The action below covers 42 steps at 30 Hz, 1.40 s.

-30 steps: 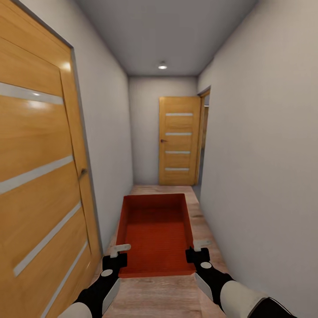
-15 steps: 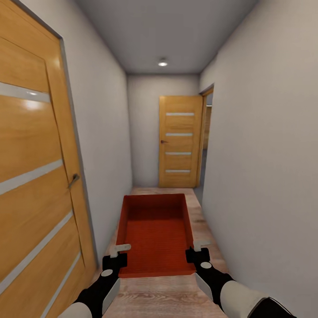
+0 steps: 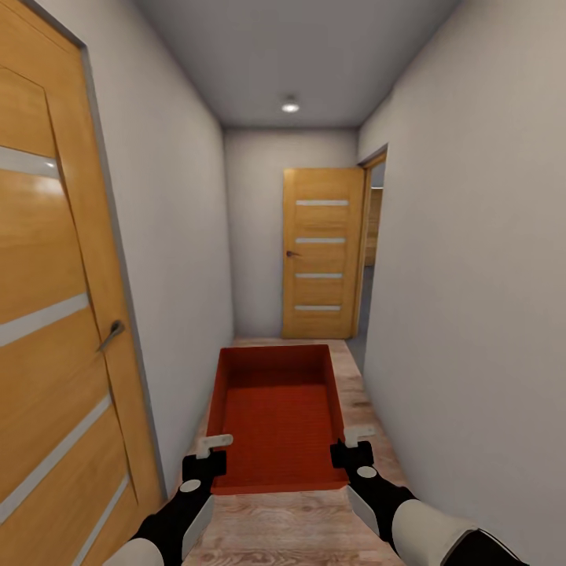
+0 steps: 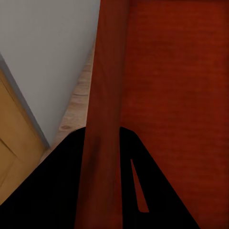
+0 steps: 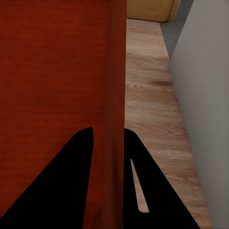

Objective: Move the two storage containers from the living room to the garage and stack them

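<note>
One orange-red storage container hangs level in front of me above the light wood planks of a narrow corridor. My left gripper is shut on its near left wall, and my right gripper is shut on its near right wall. In the left wrist view the black fingers straddle the red wall. The right wrist view has the same pinch, fingers on either side of the wall. The container is empty. The garage and the living room are out of view.
A closed wooden door with a handle lines the left wall close by. At the corridor's end stands another wooden door, beside an open doorway on the right. A plain wall runs along my right.
The camera has advanced down the corridor: the left door slid out toward the left edge and the far door grew slightly. Container and grippers hold the same place in view.
</note>
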Tool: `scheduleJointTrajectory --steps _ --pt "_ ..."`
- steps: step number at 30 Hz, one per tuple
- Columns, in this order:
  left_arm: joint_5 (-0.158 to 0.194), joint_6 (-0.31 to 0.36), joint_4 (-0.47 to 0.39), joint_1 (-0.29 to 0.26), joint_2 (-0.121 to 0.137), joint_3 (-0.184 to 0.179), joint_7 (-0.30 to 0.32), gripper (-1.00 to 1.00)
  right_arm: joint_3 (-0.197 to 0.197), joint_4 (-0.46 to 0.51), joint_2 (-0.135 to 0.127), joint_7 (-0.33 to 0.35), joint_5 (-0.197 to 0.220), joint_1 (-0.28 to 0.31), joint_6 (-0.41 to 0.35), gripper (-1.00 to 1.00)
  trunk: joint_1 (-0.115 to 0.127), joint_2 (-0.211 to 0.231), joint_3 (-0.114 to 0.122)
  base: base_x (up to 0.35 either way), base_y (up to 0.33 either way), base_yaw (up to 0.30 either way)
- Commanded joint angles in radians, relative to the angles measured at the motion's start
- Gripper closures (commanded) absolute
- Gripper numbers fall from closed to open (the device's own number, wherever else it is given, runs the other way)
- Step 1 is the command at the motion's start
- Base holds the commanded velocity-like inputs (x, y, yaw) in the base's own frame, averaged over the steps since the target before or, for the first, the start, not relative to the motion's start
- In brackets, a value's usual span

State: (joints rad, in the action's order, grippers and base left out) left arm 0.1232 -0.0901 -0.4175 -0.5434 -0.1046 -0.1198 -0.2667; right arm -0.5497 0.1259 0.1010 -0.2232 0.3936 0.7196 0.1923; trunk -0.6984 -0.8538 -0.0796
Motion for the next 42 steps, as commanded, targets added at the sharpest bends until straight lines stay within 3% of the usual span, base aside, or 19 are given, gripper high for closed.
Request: scheduleJointTrajectory --steps 1,42 --pt "0.015 -0.003 0.002 -0.001 0.024 0.065 -0.014 1.0 0.047 0.004 0.0 0.005 -0.009 0.001 0.047 1.0 -0.001 -0.001 -0.002 0.326 0.0 0.0" --pt "0.015 -0.003 0.002 -0.001 0.026 0.065 -0.014 1.0 0.047 0.004 0.0 0.005 -0.009 0.001 0.046 1.0 -0.001 -0.001 -0.002 0.326 0.0 0.0"
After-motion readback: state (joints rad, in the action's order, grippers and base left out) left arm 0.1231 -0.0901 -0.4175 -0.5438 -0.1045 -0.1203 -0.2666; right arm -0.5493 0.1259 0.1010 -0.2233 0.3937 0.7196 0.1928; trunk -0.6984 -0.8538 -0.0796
